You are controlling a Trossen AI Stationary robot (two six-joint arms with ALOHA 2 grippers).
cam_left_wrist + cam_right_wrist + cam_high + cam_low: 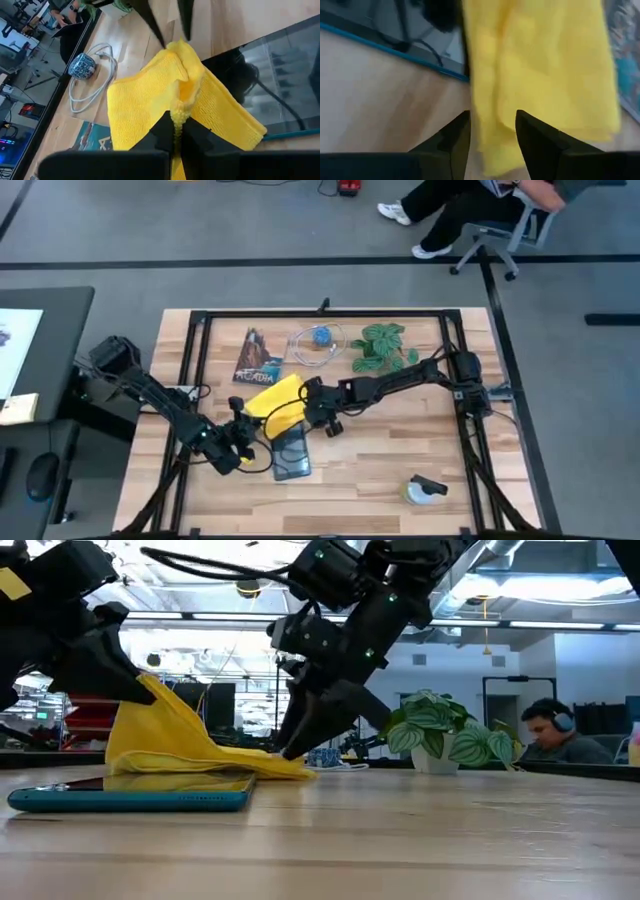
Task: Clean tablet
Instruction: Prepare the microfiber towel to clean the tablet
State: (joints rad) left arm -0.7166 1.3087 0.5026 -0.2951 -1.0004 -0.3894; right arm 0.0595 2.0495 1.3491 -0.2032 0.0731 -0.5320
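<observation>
The tablet (291,452) lies flat on the table, black with a teal edge (130,802). The yellow cloth (272,400) lies partly over the tablet's far end and partly on the wood. My left gripper (176,127) is shut on a bunched part of the cloth and holds it up like a tent (165,730). My right gripper (492,122) is open, pointing down at the cloth's right end (285,768), with a finger on either side of that edge. My left gripper pinches a bunched fold of the yellow cloth (176,107) between its two fingers, slanting down from the table's left. That part is lifted, while the rest slopes down slack onto the tablet and the table. Whether my right gripper touches the cloth, I cannot tell.
A printed booklet (257,356) lies at the back left. Beside it is a coiled white cable with a blue ball (318,340). A potted plant (384,346) stands behind the right arm. A spray bottle (424,490) stands near the front right. A person sits beyond the table (548,730).
</observation>
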